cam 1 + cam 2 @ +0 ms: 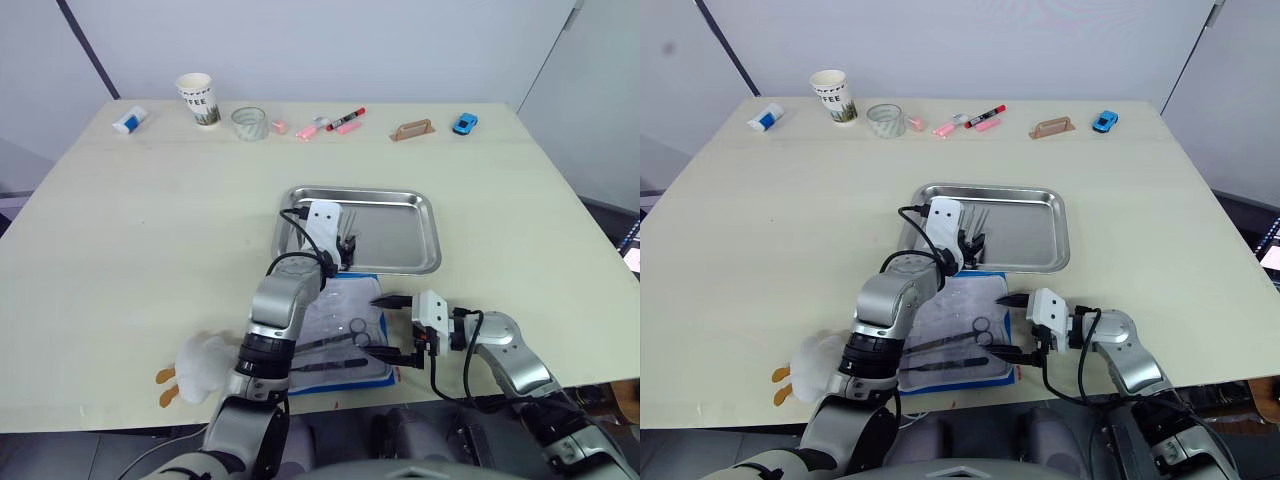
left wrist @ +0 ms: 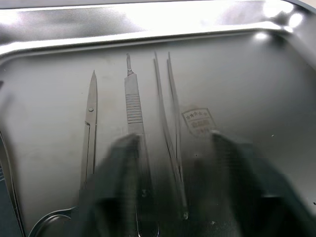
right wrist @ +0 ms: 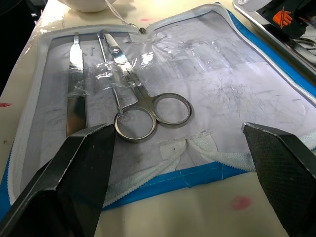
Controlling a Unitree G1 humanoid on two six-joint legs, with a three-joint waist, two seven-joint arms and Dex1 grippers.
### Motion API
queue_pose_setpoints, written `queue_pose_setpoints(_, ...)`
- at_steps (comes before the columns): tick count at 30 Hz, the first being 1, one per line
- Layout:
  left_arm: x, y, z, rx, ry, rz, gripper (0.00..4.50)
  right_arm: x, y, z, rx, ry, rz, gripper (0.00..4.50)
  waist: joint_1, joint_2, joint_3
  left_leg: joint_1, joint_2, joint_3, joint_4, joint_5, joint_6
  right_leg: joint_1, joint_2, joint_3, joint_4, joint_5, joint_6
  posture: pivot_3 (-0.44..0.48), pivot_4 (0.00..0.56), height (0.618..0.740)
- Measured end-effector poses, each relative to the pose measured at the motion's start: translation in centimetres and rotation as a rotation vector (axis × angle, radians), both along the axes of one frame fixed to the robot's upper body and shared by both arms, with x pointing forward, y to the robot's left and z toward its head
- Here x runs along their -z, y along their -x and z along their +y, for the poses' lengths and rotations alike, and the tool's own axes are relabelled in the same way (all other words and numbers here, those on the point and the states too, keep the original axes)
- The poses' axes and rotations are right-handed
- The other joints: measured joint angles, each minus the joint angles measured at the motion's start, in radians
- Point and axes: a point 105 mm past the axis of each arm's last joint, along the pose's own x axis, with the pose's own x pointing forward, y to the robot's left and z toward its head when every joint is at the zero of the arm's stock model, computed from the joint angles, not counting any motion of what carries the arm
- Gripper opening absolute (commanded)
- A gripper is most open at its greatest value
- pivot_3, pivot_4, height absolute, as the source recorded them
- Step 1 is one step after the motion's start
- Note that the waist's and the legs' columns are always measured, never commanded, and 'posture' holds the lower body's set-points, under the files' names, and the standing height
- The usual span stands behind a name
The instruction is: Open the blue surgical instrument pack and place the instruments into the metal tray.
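1. The metal tray (image 1: 400, 235) lies in the middle of the pale surface (image 1: 150, 260). Its near edge is just beside the far edge of the blue pack (image 3: 276, 64).
2. The pack lies open and flat at the near edge of the surface, with its whitish clear lining facing up.
3. Some instruments are already in the tray: thin scissors (image 2: 89, 143), a scalpel handle (image 2: 133, 106) and tweezers (image 2: 170, 123) lie side by side, pointing toward the far rim.
4. Other instruments are on the pack lining: scissors with ring handles (image 3: 143, 106) and a flat handle (image 3: 75, 94), partly under clear plastic strips.
5. The left claw (image 1: 345, 245) is over the near left part of the tray, above the instruments there. Its fingers are spread and hold nothing.
6. The left arm reaches across the pack and hides a part of it in the head views.
7. The right claw (image 1: 395, 328) is at the right edge of the pack, wide apart, with nothing between its fingers.
8. A white plush toy (image 1: 200, 365) lies to the left of the pack, near the left arm.
9. Along the far edge are a paper cup (image 1: 198, 98), a roll of tape (image 1: 250, 123), pink and red markers (image 1: 335, 122), a small blue toy car (image 1: 464, 123) and a small white and blue thing (image 1: 129, 120).
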Motion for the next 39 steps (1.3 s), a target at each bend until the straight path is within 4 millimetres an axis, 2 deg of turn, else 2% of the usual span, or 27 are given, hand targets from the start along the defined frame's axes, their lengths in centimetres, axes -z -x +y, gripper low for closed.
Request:
queue_pose_setpoints(8, -0.1, 0.1, 0.3, 0.003, -0.010, -0.007, 3.77, 0.0, 0.0, 0.0, 0.000, 0.000, 0.000, 4.50, 0.000, 0.000, 0.000, 0.000, 0.000, 0.000, 0.000, 0.000, 0.000, 0.000, 0.000, 0.001, 0.000, 0.000, 0.000, 0.000, 0.150, 0.740)
queue_pose_setpoints(13, -0.8, 0.7, 1.3, 0.084, -0.025, -0.049, 3.77, 0.0, 0.0, 0.0, 0.000, 0.000, 0.000, 4.50, 0.000, 0.000, 0.000, 0.000, 0.000, 0.000, 0.000, 0.000, 0.000, 0.000, 0.000, 0.001, 0.000, 0.000, 0.000, 0.000, 0.150, 0.740)
queue_pose_setpoints(17, -2.9, 1.5, 2.5, 0.248, -0.018, -0.138, 3.77, 0.0, 0.0, 0.0, 0.000, 0.000, 0.000, 4.50, -0.001, 0.000, 0.000, 0.001, 0.000, 0.001, 0.000, 0.000, 0.000, 0.000, 0.000, 0.001, 0.000, 0.000, 0.000, 0.000, 0.150, 0.740)
queue_pose_setpoints(22, -4.0, 2.5, 3.6, 0.383, 0.017, -0.199, 3.77, 0.0, 0.0, 0.0, -0.001, 0.001, 0.000, 4.50, 0.000, 0.000, 0.000, 0.000, 0.000, 0.000, 0.000, 0.000, 0.000, -0.001, 0.000, 0.001, 0.000, 0.000, -0.001, 0.000, 0.150, 0.740)
queue_pose_setpoints(24, -4.9, 3.1, 4.6, 0.482, 0.010, -0.235, 3.77, 0.0, 0.0, 0.0, -0.002, -0.001, 0.000, 4.50, -0.002, 0.001, 0.000, 0.000, 0.000, 0.001, 0.000, 0.000, 0.000, -0.001, 0.000, 0.001, 0.000, 0.000, -0.001, 0.000, 0.150, 0.740)
queue_pose_setpoints(27, -5.9, 4.7, 7.2, 0.652, -0.017, -0.259, 3.77, 0.0, 0.0, 0.0, -0.004, -0.001, 0.001, 4.50, -0.002, 0.001, 0.000, 0.001, 0.000, 0.001, 0.000, 0.000, 0.000, -0.001, 0.000, 0.001, 0.000, 0.000, -0.002, 0.000, 0.150, 0.740)
queue_pose_setpoints(29, -6.0, 5.7, 8.7, 0.744, -0.005, -0.240, 3.77, 0.0, 0.0, -0.1, -0.003, 0.004, 0.001, 4.50, 0.000, 0.001, 0.000, 0.005, 0.000, 0.001, 0.000, 0.000, 0.000, -0.002, -0.001, 0.001, 0.000, -0.002, -0.005, 0.000, 0.150, 0.740)
queue_pose_setpoints(39, -5.1, 10.1, 12.0, 1.124, -0.007, -0.161, 3.77, 0.0, 0.2, -0.2, -0.010, 0.008, -0.001, 4.50, 0.003, 0.001, 0.001, 0.005, 0.000, 0.003, 0.000, 0.000, 0.000, -0.003, -0.003, 0.002, 0.000, -0.002, -0.006, 0.000, 0.150, 0.740)
